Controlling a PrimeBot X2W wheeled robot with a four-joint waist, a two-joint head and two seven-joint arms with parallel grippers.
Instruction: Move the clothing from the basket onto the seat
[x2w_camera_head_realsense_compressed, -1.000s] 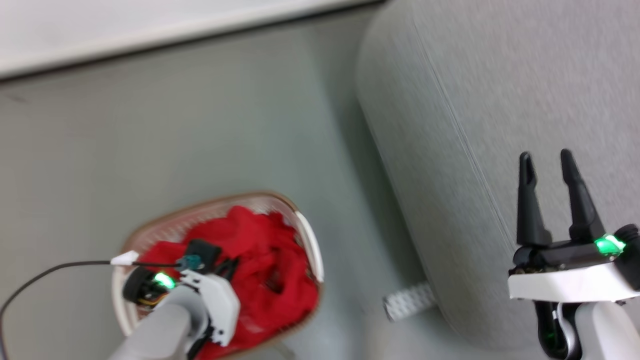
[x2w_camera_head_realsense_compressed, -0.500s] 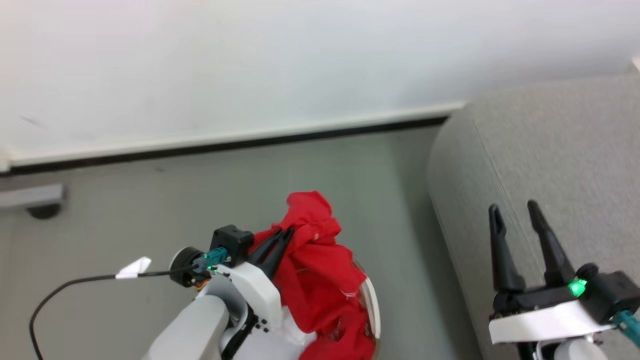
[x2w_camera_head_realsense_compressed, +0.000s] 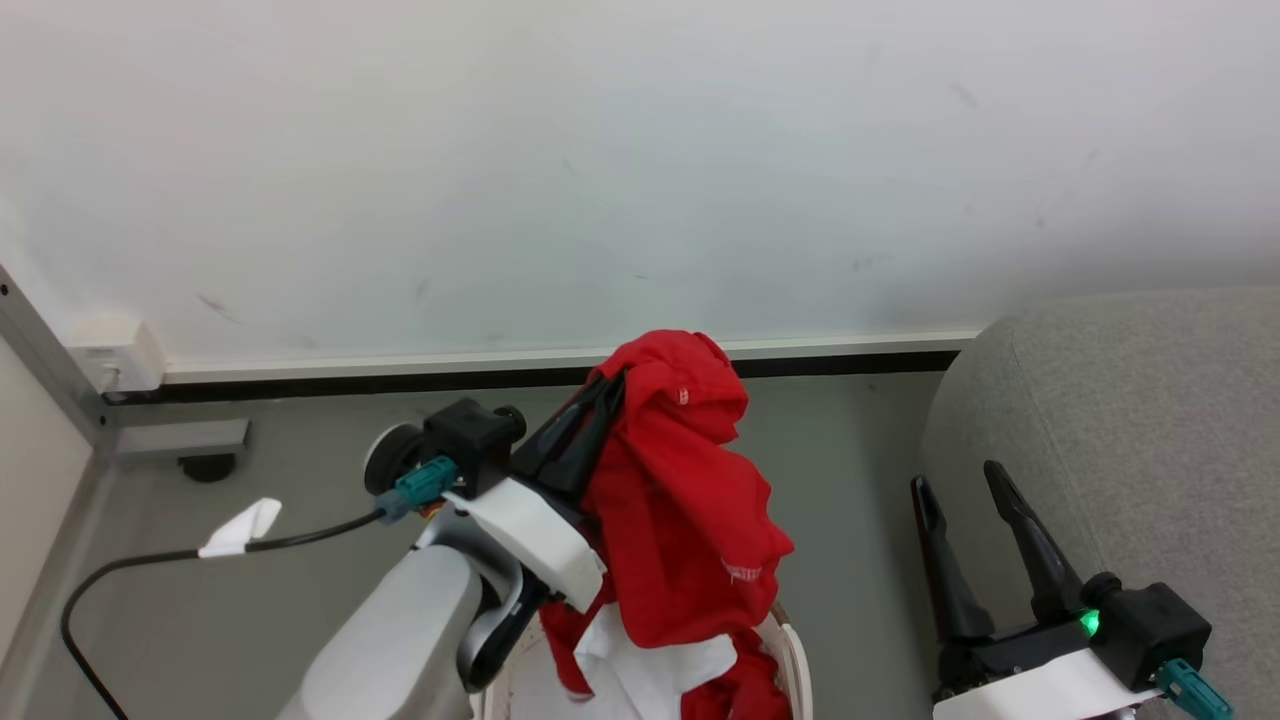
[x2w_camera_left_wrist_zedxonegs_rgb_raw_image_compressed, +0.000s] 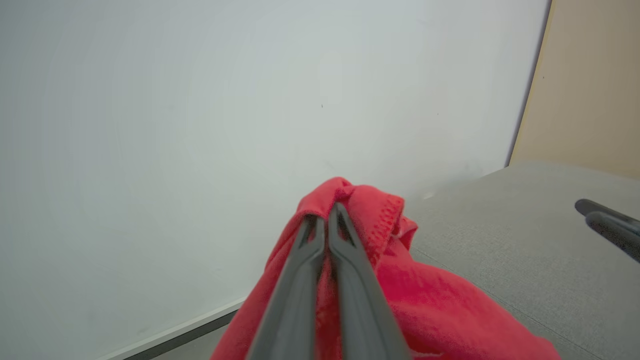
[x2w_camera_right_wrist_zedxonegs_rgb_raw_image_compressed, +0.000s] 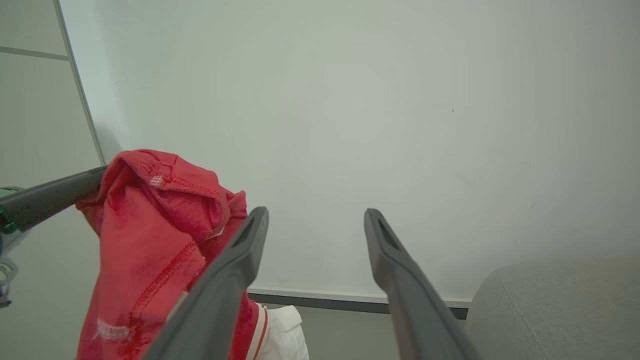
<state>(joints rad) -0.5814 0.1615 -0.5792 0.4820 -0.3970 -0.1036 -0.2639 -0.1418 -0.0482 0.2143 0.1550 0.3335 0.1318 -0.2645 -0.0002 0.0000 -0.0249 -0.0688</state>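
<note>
Two grippers. Left gripper (x2w_camera_head_realsense_compressed: 612, 384) pinches clothing (x2w_camera_head_realsense_compressed: 690, 500) — left wrist view, centre, shows tips closed on the fold. Head view: it hangs over basket (x2w_camera_head_realsense_compressed: 796, 662), bottom centre; right gripper (x2w_camera_head_realsense_compressed: 955, 478) spread, empty — seat (x2w_camera_head_realsense_compressed: 1130, 420) lower right.

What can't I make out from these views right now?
- Basket: head view, covered by the hanging clothing, cut by the bottom edge; contents only partly seen.
- Clothing's lower end: below both wrist views' bottom edge.
- Sofa: head view, cut by the right edge.

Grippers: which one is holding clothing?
The left gripper, fingers shut on the red clothing; the right gripper stands open and empty.
</note>
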